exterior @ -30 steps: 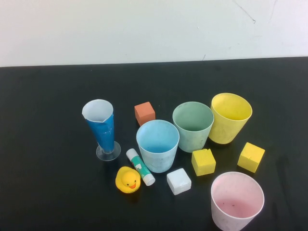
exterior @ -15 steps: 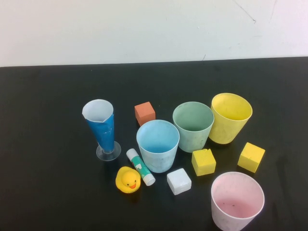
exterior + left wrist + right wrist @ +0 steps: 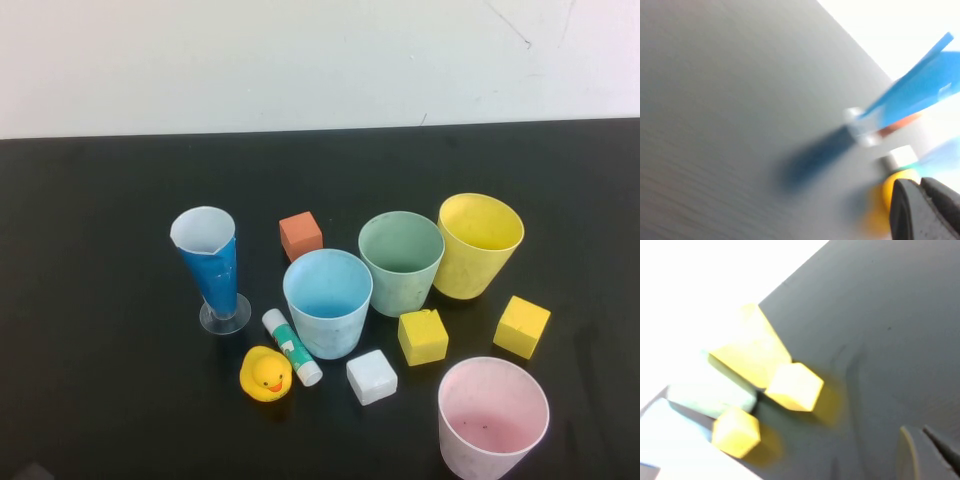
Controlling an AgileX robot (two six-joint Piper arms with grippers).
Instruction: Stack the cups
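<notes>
Four cups (image 3: 328, 303) unstacked — grippers (image 3: 925, 210) aside.

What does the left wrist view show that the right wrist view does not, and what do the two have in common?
Only the left wrist view shows the tall blue glass, blurred, with the rubber duck and a sliver of the orange block, plus a dark tip of the left gripper.

Only the right wrist view shows the yellow cup, the green cup and the two yellow blocks, with part of the right gripper at the picture's edge.

Both show the black table and the bright wall behind it.
</notes>
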